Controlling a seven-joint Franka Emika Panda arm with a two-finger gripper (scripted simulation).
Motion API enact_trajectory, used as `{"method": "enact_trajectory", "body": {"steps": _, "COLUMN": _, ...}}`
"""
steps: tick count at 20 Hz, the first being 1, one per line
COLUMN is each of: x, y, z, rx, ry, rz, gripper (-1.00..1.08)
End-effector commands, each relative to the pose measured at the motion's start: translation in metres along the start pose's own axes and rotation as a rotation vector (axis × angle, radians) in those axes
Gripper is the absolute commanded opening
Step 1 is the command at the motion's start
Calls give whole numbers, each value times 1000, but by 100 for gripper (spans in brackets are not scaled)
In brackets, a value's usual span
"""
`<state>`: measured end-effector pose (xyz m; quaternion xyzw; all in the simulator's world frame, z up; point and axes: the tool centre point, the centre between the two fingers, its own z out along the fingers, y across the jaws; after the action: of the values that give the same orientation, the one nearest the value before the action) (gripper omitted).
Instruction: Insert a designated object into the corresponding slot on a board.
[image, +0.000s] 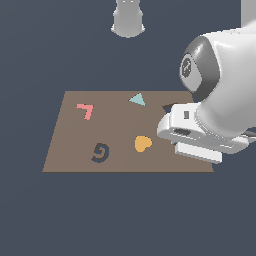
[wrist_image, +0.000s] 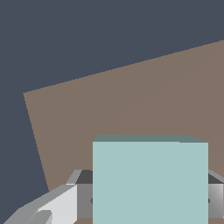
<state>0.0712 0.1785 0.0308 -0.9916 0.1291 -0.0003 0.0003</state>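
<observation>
Board (image: 75, 145): flat brown rectangle lying on the dark tabletop (image: 60, 215); one corner and two edges show in the wrist view.

Teal block (wrist_image: 150, 181): light teal, square-faced, filling the lower middle of the wrist view, seated between the grey fingers (wrist_image: 59, 205) of the tool (wrist_image: 148, 202), which are clamped on its two sides. It is over bare brown board surface. In the exterior view the block is hidden behind the arm.

Tool, exterior view: the white hand (image: 197, 135) sits over the board's edge at the exterior view's right; its fingertips are not visible there.

Slot (image: 168, 107): only a small dark patch shows at the far part of the board, at the exterior view's right, just beside the white hand, which covers most of it; its outline cannot be made out.

Other items on the board:
- small teal triangle (image: 137, 99), near the far edge, beside the slot;
- pink angle piece (image: 85, 110), toward the exterior view's left;
- dark spiral mark (image: 100, 152), near the front edge;
- orange heart (image: 142, 143), close to the hand.

Arm body (image: 225, 85): large white and grey, blocking part of the board's edge at the exterior view's right.

Grey-white base (image: 128, 19): beyond the board's far edge, well apart from it.
</observation>
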Motion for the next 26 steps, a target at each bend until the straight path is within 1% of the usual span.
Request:
{"method": "enact_trajectory", "body": {"steps": 1, "x": -1, "y": 1, "z": 0, "rx": 0, "ry": 0, "rz": 13, "gripper": -100}}
{"method": "enact_trajectory", "body": {"steps": 6, "x": -6, "y": 8, "z": -1, "rx": 0, "ry": 0, "rz": 73, "gripper": -100}}
{"method": "enact_trajectory", "body": {"steps": 12, "x": -18, "y": 20, "z": -2, "rx": 0, "ry": 0, "rz": 198, "gripper": -100}}
{"method": "enact_trajectory", "body": {"steps": 18, "x": -38, "y": 34, "z": -4, "rx": 0, "ry": 0, "rz": 377, "gripper": -100}}
{"method": "enact_trajectory", "body": {"steps": 26, "x": -74, "y": 49, "z": -7, "rx": 1, "ry": -1, "rz": 665, "gripper": -100}}
